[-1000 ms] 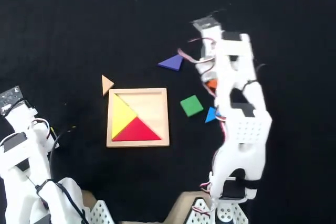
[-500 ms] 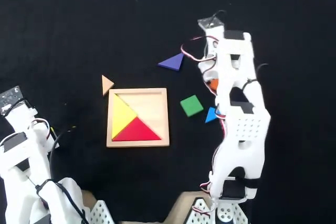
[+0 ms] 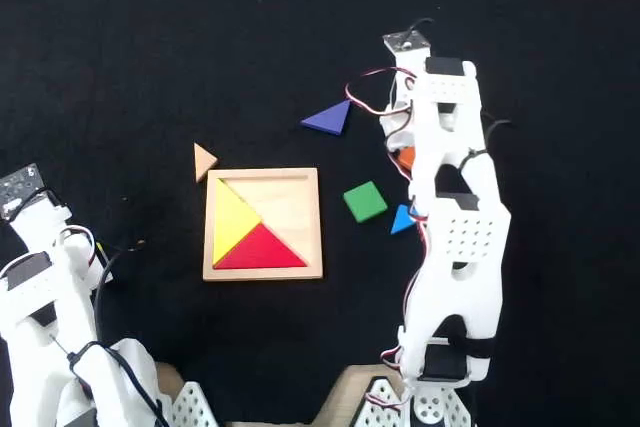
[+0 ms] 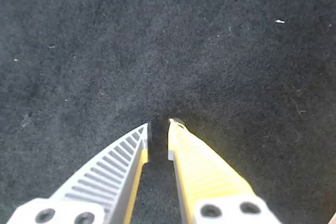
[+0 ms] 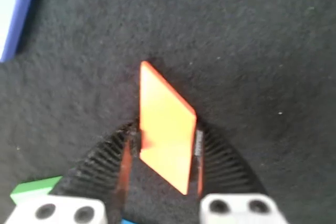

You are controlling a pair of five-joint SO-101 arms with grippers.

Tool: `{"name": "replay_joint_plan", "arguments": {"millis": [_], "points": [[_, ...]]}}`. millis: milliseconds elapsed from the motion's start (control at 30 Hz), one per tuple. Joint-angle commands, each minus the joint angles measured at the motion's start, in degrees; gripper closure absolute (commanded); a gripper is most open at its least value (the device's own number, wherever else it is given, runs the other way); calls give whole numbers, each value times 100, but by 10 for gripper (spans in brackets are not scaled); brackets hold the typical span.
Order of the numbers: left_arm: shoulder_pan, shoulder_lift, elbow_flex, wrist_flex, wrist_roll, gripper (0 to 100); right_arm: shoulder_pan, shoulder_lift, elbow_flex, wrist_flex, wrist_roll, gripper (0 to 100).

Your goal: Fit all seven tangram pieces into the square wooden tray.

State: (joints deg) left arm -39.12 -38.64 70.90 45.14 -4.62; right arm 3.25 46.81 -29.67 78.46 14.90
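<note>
In the high view, the square wooden tray (image 3: 318, 223) lies on the black cloth-covered table (image 3: 140, 67) with a yellow triangle (image 3: 234, 219) and a red triangle (image 3: 262, 249) inside it. A small tan wooden triangle (image 3: 203, 160) sits just beside the tray's far left corner. A purple triangle (image 3: 328, 119), a green square (image 3: 365, 201) and a small blue triangle (image 3: 401, 219) lie between the tray and the white right arm (image 3: 458, 237). A bit of an orange parallelogram piece (image 3: 404, 159) shows under that arm's wrist.

In the left wrist view, the left gripper (image 4: 159, 125) hangs over bare cloth, its jaws almost together with nothing between them.

In the right wrist view, the right gripper (image 5: 165, 132) clamps the orange parallelogram by its two long edges. The piece lies flat on the cloth.
</note>
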Motion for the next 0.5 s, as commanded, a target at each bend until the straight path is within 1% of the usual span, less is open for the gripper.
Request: {"name": "replay_joint_plan", "arguments": {"millis": [0, 200, 267, 400, 467], "points": [[48, -114, -13, -70, -35, 920, 18, 4, -207, 18, -44, 973], [57, -114, -13, -70, -35, 920, -44, -734, -848, 1301, -70, 977], [57, -114, -13, -70, -35, 920, -44, -1130, -945, 1609, -264, 977], [57, -105, -13, -70, -35, 920, -158, -1930, -901, 2198, -431, 977], [57, -105, -13, -70, -35, 920, -237, -2343, -664, 2259, -563, 977]]}}
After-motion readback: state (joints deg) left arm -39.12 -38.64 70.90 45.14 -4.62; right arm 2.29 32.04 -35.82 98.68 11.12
